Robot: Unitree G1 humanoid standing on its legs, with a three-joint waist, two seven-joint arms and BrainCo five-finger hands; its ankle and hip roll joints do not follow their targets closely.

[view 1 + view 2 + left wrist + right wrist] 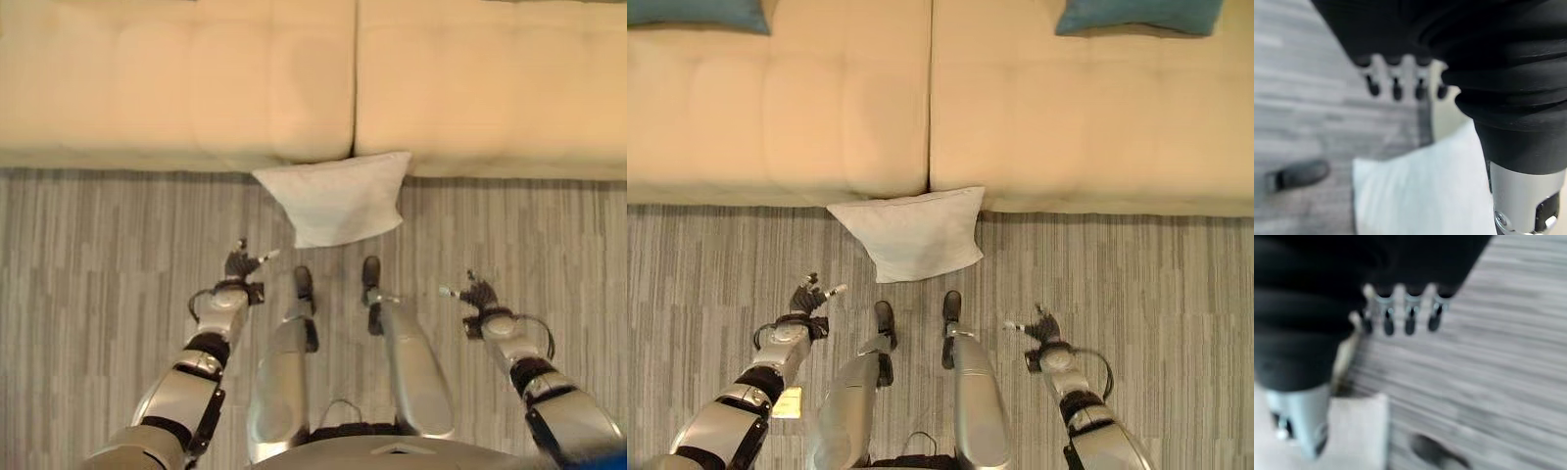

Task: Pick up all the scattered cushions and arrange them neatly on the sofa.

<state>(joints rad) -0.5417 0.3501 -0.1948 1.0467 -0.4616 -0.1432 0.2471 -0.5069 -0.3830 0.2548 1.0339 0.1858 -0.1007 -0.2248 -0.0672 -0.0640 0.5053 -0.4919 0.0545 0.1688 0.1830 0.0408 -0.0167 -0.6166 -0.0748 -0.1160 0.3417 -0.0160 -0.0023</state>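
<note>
A white cushion [336, 198] lies on the grey floor, its far edge against the front of the beige sofa [176, 88] where the two seat pads meet. My left hand [240, 266] hovers over the floor short of the cushion's near left corner, fingers [1396, 88] relaxed and holding nothing. My right hand [477, 292] hangs further to the right, also open, its fingers [1410, 318] pointing out over bare floor. The cushion [1420, 191] lies just past the left hand in the left wrist view, and the cushion [1356, 431] shows beside the right hand in its wrist view.
Two teal cushions rest at the back of the sofa seat, one teal cushion at the far left [696, 14] and another teal cushion at the right [1136, 15]. The wide seat pads lie between them. Striped grey carpet [1176, 284] spreads on both sides of the white cushion.
</note>
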